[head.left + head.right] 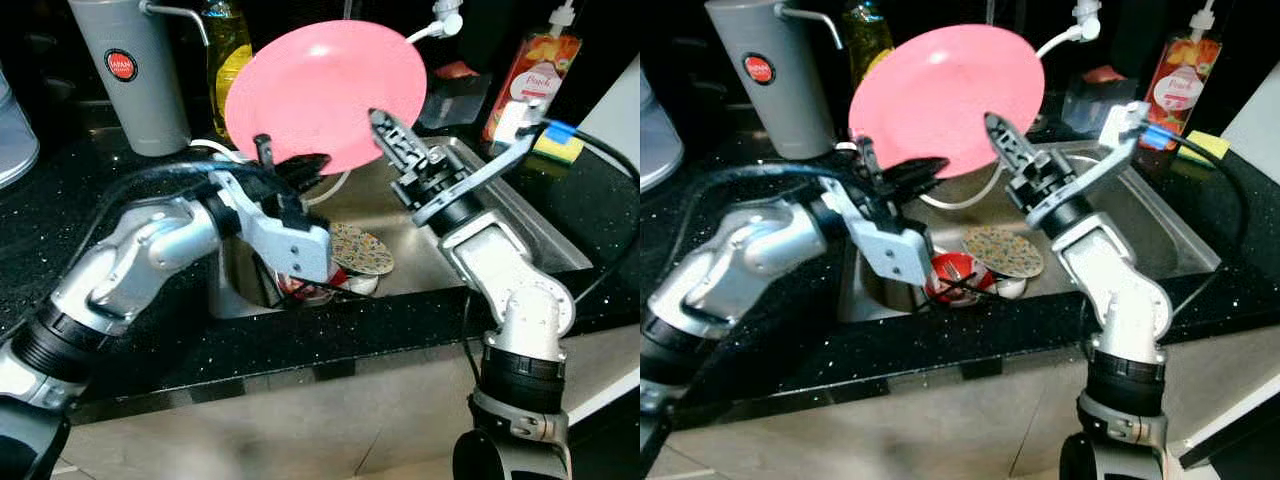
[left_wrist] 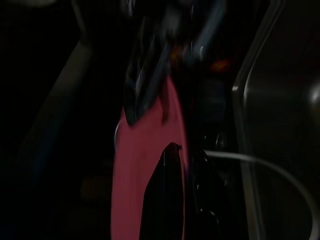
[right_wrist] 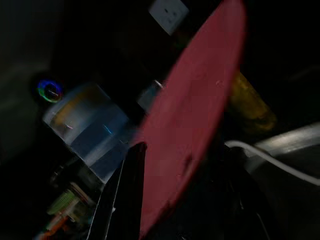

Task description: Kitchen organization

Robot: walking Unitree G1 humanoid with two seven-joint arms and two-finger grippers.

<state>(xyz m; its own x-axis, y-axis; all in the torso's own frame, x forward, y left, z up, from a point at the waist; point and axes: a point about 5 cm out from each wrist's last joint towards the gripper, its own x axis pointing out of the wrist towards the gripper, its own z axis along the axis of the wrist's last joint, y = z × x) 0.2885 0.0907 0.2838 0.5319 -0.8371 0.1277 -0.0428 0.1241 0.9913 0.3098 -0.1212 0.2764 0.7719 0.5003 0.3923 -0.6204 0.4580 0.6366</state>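
I hold a pink plate [image 1: 325, 92] upright above the sink [image 1: 520, 215]: my left claw [image 1: 285, 165] pinches the lower left edge, my right claw [image 1: 385, 135] is open around the lower right edge. The black speckled counter [image 1: 130, 215] surrounds the sink. At the counter's back edge stand a grey jug [image 1: 140, 70] with a red round label, a yellow bottle [image 1: 228, 50] and a bottle [image 1: 530, 75] marked "Peach". A patterned dish [image 1: 362, 250] lies in the sink.
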